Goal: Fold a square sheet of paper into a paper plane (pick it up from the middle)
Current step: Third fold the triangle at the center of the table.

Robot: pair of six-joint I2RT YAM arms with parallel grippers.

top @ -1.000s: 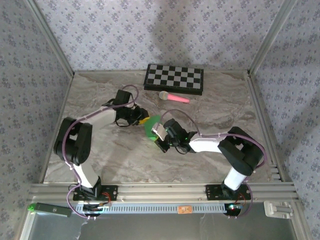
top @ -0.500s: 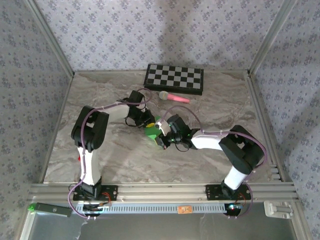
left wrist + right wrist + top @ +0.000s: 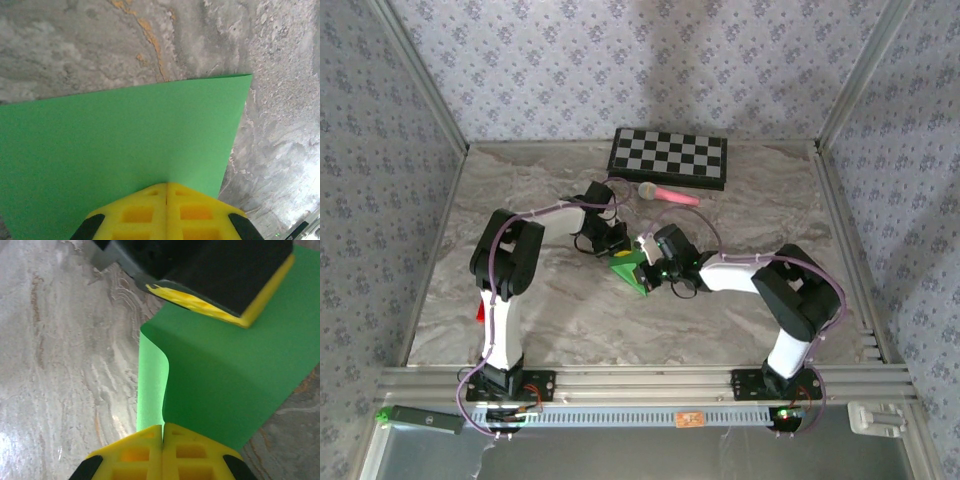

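Note:
The square sheet of paper (image 3: 629,270) is bright green and lies on the marble table's middle, with one part curled up. It is held between both grippers. My left gripper (image 3: 616,244) meets it from the far left, and its yellow fingertips (image 3: 166,186) are shut on top of the sheet. My right gripper (image 3: 647,262) comes in from the right. Its fingertips (image 3: 162,427) are shut on a curled part of the sheet (image 3: 225,375), with the left gripper's finger (image 3: 220,302) across from it. A paper plane is out of view.
A black-and-white checkered board (image 3: 668,157) lies at the table's back edge. A pink-handled microphone (image 3: 669,195) lies just in front of it, close behind the grippers. Patterned walls and metal posts close in the table (image 3: 520,320) on three sides.
My left arm has swung right to the green sheet and its gripper has closed on it. The right gripper kept its hold and shifted slightly with the sheet.

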